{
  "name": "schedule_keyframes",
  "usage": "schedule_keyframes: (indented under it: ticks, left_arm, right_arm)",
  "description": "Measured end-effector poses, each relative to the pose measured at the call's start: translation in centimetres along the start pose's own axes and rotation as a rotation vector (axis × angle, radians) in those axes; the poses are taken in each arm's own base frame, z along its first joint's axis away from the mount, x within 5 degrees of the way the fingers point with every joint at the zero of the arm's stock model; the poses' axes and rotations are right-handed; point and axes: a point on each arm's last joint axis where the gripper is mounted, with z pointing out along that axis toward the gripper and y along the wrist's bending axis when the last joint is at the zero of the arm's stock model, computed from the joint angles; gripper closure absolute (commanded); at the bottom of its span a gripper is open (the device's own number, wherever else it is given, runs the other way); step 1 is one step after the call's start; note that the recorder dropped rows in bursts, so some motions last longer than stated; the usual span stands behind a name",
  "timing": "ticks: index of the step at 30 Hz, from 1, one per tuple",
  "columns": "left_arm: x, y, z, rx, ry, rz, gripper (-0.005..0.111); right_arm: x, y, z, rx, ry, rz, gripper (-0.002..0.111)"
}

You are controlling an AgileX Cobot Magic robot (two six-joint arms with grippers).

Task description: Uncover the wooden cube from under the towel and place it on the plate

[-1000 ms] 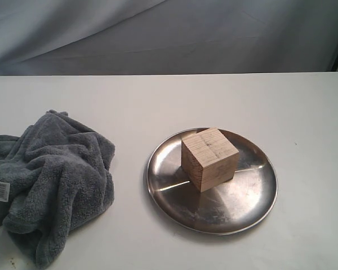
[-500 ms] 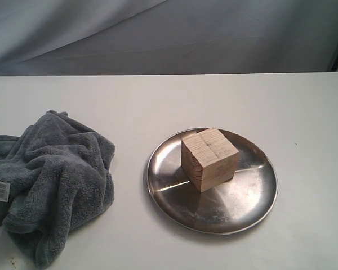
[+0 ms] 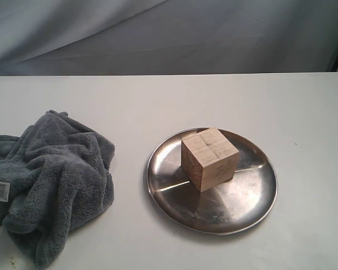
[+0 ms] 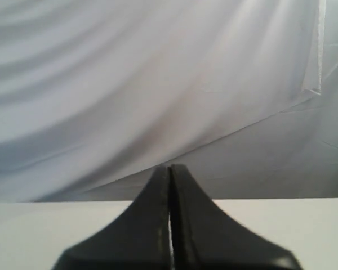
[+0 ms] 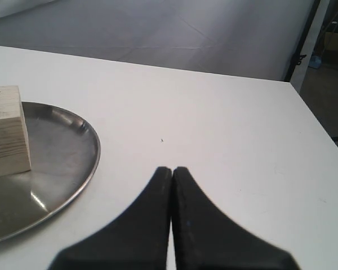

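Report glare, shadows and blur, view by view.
Exterior view: sharp, with soft even light; the plate carries pale streaks of glare and mirrors the wooden cube. Left wrist view: the left pincer is blurred from closeness. Right wrist view: the right pincer is soft-edged at its base, and the plate rim glints.

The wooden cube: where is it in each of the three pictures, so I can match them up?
Exterior view: the wooden cube stands just right of centre, on the plate.
Left wrist view: not in it.
Right wrist view: partly cut off by the picture's edge, standing on the plate.
Shared landmark: the plate, in the exterior and right wrist views; the white table shows in all three.
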Motion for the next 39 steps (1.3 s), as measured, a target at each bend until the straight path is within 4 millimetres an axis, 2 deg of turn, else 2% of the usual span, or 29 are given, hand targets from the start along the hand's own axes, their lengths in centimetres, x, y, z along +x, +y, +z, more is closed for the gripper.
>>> schedule_keyframes:
  ticks: [4,14,32,35,39]
  left_arm:
    - [0.0,-0.2,-0.8,0.006,-0.023,0.015,0.107]
    - [0.2,-0.4,-0.9,0.050,-0.005,0.006,0.107]
    - [0.1,0.1,-0.8,0.005,-0.009,0.020,0.107]
    - [1.4,0.8,-0.4,-0.069,0.008,-0.034,0.107]
    - [4.8,1.3,0.8,-0.115,0.000,-0.107,0.107]
  right_arm:
    - [0.0,0.0,0.0,0.000,0.000,0.000,0.108]
    - [0.0,0.0,0.0,0.000,0.000,0.000,0.108]
    - [0.0,0.0,0.0,0.000,0.000,0.000,0.108]
    - [0.0,0.0,0.0,0.000,0.000,0.000,0.108]
    - [0.0,0.0,0.0,0.000,0.000,0.000,0.108]
